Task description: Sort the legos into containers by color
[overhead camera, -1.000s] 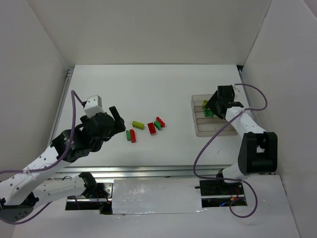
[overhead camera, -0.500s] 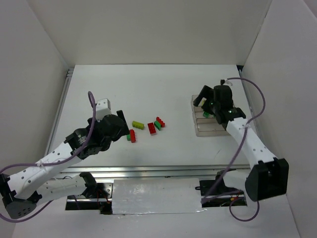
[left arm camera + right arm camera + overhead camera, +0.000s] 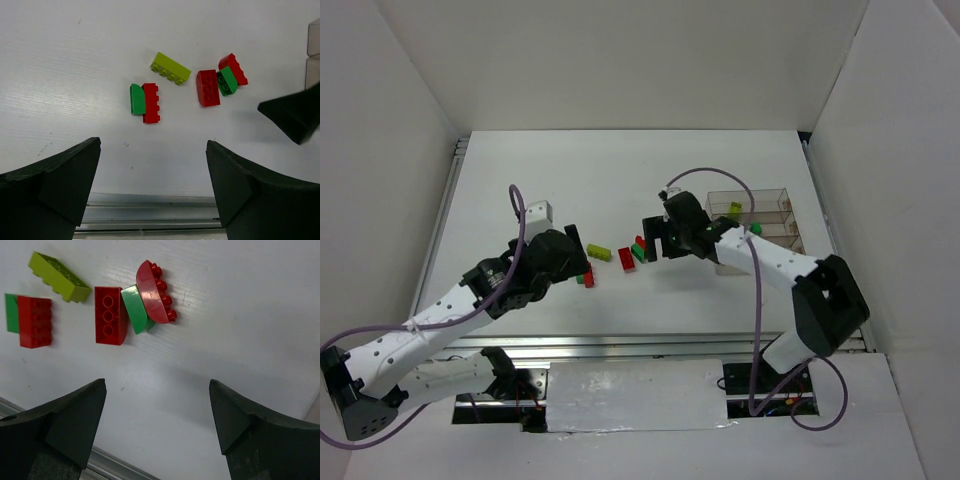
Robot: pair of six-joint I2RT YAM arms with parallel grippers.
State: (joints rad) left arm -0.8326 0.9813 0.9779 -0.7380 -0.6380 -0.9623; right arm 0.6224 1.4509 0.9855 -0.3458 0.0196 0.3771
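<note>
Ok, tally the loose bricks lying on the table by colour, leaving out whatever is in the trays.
Red bricks: 3
Green bricks: 2
Yellow-green brick: 1
Total: 6

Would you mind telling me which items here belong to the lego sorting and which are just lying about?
Job: yellow-green brick, red bricks, green bricks, clear trays holding two bricks.
Lying about: purple cables, silver tape strip, metal rail.
</note>
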